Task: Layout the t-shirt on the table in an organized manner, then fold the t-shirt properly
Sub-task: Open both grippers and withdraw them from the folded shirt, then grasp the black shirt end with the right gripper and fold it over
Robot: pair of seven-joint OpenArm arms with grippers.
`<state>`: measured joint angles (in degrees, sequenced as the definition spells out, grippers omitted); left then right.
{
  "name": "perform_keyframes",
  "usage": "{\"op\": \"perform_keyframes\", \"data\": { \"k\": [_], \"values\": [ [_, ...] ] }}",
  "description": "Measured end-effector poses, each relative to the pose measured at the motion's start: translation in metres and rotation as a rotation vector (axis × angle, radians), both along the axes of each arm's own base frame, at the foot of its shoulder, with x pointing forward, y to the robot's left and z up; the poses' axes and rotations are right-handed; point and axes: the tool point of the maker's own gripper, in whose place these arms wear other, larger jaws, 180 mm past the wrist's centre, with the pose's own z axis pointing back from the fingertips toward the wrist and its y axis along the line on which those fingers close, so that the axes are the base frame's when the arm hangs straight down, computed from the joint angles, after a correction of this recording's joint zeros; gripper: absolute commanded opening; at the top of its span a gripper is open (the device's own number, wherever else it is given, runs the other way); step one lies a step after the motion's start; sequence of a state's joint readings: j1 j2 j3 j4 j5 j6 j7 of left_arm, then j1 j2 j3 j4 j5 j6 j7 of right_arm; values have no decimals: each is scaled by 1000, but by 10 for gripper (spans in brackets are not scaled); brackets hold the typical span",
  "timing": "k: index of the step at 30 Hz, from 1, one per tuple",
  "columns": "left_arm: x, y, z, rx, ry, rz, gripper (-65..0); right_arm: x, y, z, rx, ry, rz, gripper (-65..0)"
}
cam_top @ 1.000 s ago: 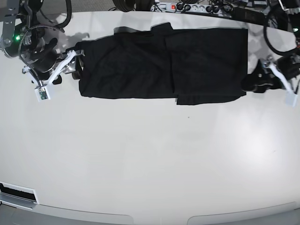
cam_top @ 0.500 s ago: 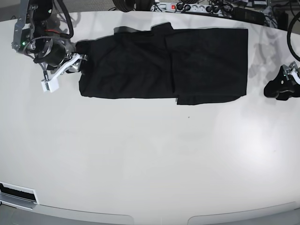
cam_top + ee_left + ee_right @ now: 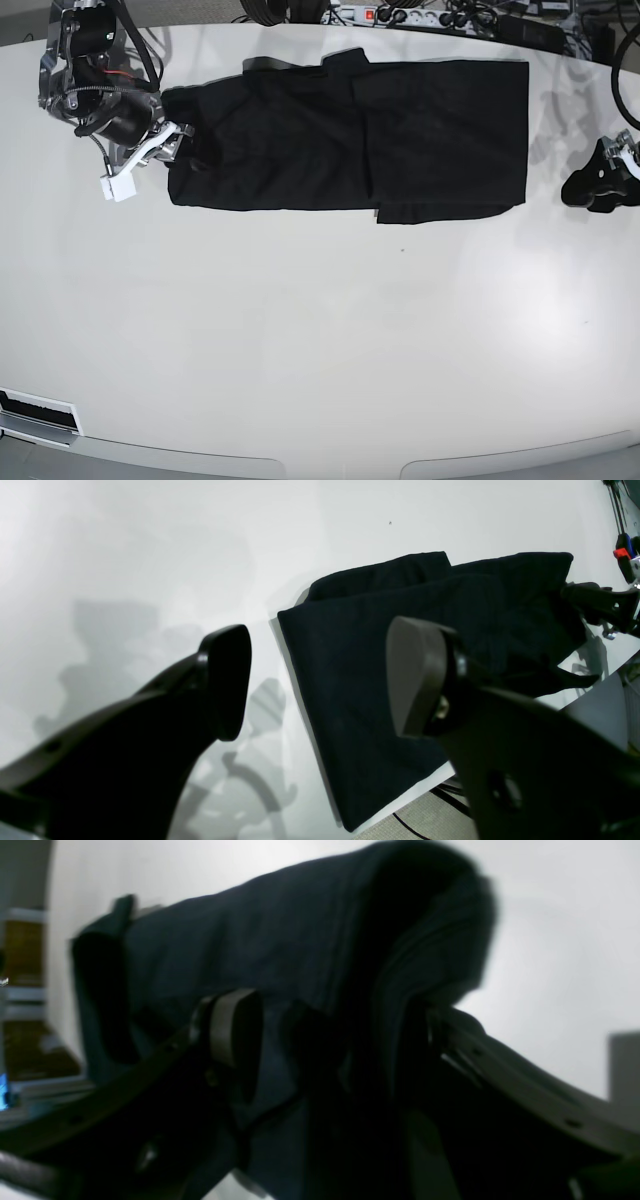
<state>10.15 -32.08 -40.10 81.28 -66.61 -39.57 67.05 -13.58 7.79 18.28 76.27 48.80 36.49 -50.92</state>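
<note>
The black t-shirt [image 3: 350, 135] lies folded into a long strip across the back of the white table [image 3: 320, 330]. My right gripper [image 3: 190, 145] is at the strip's left end. In the right wrist view its fingers stand wide apart [image 3: 330, 1040] with bunched shirt fabric [image 3: 280, 940] between and beneath them. My left gripper [image 3: 580, 190] sits off the strip's right end, apart from it. In the left wrist view it is open and empty [image 3: 320, 675] above the table [image 3: 150, 540], with the shirt's near end [image 3: 375, 655] beyond the fingertips.
A power strip and cables [image 3: 400, 15] run along the table's back edge, close behind the shirt. A grey slotted fitting [image 3: 35, 412] sits at the front left corner. The other arm [image 3: 600, 605] shows at the shirt's far end in the left wrist view.
The right gripper moved in onto the shirt's left end. The left gripper pulled away rightward from the shirt's right edge, then held still.
</note>
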Motion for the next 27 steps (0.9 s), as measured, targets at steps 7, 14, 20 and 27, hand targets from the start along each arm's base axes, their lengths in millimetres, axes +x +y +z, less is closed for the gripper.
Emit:
{"op": "perform_keyframes", "data": {
  "k": [7,14,20,27],
  "values": [
    [0,0,0,0,0,0,-220,-2,9,-2,72,-4,25,-239],
    [0,0,0,0,0,0,-220,2,8,-4,49,0,34,-518],
    [1,-2,3,-16,-10,0,-220,15,8,0,-3,8,110,-650],
    [1,-2,2,-16,-10,0,-220,21,-1,47,-193,-120,232,-650]
  ]
}}
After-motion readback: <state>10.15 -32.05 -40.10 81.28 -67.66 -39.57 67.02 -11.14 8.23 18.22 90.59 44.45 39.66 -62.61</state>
